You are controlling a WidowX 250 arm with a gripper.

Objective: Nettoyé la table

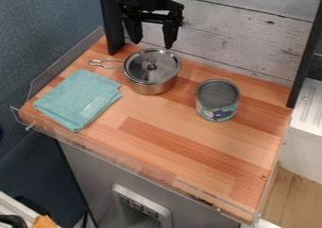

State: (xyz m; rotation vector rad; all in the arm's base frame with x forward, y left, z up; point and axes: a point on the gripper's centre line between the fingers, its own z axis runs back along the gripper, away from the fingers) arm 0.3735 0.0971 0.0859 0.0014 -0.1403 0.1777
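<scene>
- Gripper (151, 43): black, two-fingered; released, its fingers standing well apart and pointing down; at the far side of the scene, left of centre, above the far part of the worktop (182, 149) and near the pot (151, 71).
- Cloth (72, 102): teal, folded into a flat, layered, roughly four-sided pad; on the left part of the worktop, lower than the gripper, to its left and nearer, well apart from it.
- Lie of the cloth: set at a slant, one corner to the far side and another to the near side; long axis modest, running from near left to far right; a pale patch (92, 102) on its right half.
- Pot: metal, upright, with a metal lid (153, 64) and a dark knob (151, 66); just to the right of the cloth and somewhat farther; its wire handle (104, 62) points left, near the far corner of the cloth.
- Can (217, 102): upright, grey top, patterned side in pale green, white and purple; right of the pot and a little nearer, apart from it.
- Worktop: wood, in strips of lighter and redder brown; clear edging (119, 158) along the near side.
- Wall (245, 43): whitish planks, behind the far edge of the worktop.
- Posts: two, black, upright; one at far left (112, 24), one at far right (305, 57).
</scene>
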